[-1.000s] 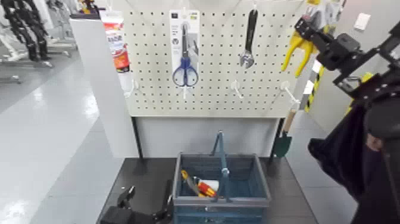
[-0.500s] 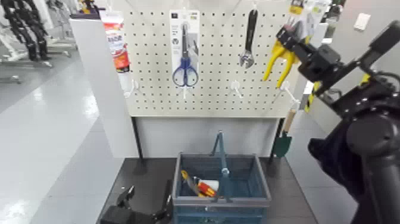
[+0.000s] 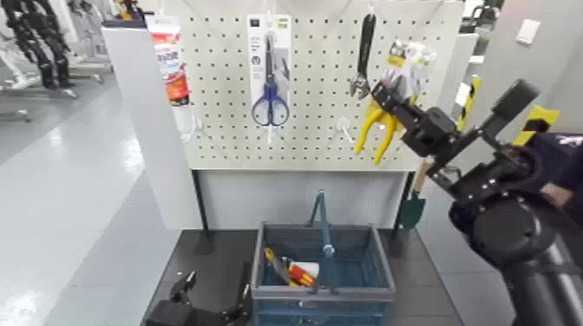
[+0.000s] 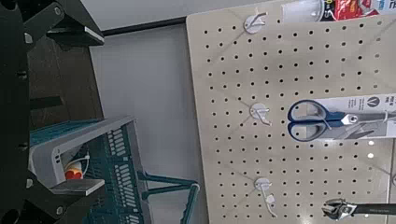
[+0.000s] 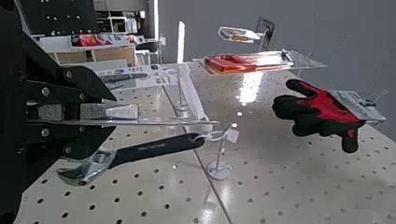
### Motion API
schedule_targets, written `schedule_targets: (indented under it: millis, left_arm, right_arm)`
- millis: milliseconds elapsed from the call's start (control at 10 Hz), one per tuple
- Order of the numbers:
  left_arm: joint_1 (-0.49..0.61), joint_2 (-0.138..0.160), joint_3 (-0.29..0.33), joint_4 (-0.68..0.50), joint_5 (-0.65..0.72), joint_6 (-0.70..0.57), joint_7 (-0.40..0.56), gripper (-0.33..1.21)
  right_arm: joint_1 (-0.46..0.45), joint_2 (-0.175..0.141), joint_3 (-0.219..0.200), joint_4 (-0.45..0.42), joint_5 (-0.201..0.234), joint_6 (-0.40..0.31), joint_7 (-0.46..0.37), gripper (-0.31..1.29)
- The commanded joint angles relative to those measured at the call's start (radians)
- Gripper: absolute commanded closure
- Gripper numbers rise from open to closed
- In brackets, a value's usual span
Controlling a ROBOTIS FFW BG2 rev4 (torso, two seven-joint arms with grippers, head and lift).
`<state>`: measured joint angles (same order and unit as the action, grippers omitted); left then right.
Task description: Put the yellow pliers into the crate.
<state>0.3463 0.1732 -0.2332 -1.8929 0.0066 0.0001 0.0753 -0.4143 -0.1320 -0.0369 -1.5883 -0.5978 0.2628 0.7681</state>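
Observation:
My right gripper [image 3: 395,94] is shut on the yellow pliers [image 3: 375,130] and holds them in the air in front of the pegboard's right part. The handles hang down and the printed card [image 3: 408,56] sticks up. The pliers are well above the crate [image 3: 384,264] and a little to its right. The crate is blue-grey and stands on the dark base below the board, with its hoop handle [image 3: 321,221] upright. It also shows in the left wrist view [image 4: 103,154]. My left gripper [image 3: 208,299] is open and parked low, left of the crate.
On the pegboard hang blue scissors [image 3: 270,87], a black wrench [image 3: 364,52] and empty hooks; red gloves [image 5: 318,110] hang further along. A small trowel [image 3: 414,206] hangs at the board's right edge. A yellow-and-red screwdriver [image 3: 295,273] lies in the crate. A white pillar [image 3: 156,139] stands on the left.
My right arm has carried the yellow pliers leftward and down, from the board's upper right corner to in front of its right part. The left arm has not moved.

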Motion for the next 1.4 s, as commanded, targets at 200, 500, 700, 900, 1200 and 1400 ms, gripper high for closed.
schedule_targets:
  millis: [200,500,700,900,1200,1400]
  left_arm:
    - [-0.001,0.002,-0.003,0.0,0.001,0.0,0.0,0.22]
    - [0.0,0.005,-0.006,0.0,0.004,0.0,0.0,0.22]
    - [0.0,0.006,-0.008,0.0,0.004,0.0,0.0,0.22]
    - [0.0,0.006,-0.006,0.0,0.004,0.0,-0.002,0.22]
    - [0.0,0.008,-0.006,0.0,0.006,0.0,-0.002,0.22]
    - [-0.003,0.006,-0.009,0.0,0.006,0.001,-0.003,0.22]
  right_arm:
    - [0.066,0.014,0.009,0.034,0.0,0.021,0.002,1.11]
    - [0.115,0.008,0.029,0.071,0.035,0.029,0.023,1.11]
    - [0.14,0.002,0.038,0.091,0.07,0.03,0.026,1.11]
    - [0.15,-0.003,0.042,0.117,0.102,0.03,0.04,1.11]
    - [0.158,-0.011,0.04,0.174,0.148,0.026,0.046,1.11]
    - [0.154,-0.017,0.042,0.225,0.167,0.012,0.053,1.12]
